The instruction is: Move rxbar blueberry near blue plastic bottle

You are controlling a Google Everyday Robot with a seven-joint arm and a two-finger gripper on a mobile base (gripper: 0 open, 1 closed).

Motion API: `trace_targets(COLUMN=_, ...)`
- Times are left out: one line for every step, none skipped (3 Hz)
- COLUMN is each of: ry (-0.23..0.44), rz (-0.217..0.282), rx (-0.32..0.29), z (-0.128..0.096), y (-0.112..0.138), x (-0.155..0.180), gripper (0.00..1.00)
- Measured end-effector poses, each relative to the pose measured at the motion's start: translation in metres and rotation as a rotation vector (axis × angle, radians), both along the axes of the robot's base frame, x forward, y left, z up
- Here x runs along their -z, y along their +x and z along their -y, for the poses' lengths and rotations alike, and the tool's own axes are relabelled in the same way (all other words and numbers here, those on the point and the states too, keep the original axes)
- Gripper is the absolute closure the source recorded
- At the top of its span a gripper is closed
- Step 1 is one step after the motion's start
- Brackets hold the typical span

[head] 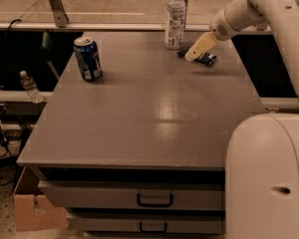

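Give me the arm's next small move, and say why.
Probably lift the gripper straight up, clear of the rxbar blueberry. The bar lies flat on the table close beside the blue plastic bottle, so the placement looks done; the gripper hangs just over its end nearer the bottle.

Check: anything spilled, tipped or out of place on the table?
Nothing stands out. The blue plastic bottle and soda can stand upright; the rxbar blueberry lies flat beside the bottle, with the tool over it.
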State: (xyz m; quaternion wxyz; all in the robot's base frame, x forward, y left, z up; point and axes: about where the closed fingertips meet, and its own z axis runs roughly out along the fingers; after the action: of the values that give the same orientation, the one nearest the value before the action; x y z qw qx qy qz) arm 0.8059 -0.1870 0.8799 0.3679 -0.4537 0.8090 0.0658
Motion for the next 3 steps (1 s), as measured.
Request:
trace_targets(ry=0.021, rz=0.03, rx=0.009, z=0.01, y=-0.009, x=-0.014, gripper=0.0)
trace_targets(ry=0.085, rz=0.094, rx=-0.003, z=0.032, y=-0.04, x=-0.046, gripper=0.0)
trace_targets(ry=0.139, rz=0.183, rx=-0.023, z=0.059, y=-0.086, x=-0.082, gripper=0.0)
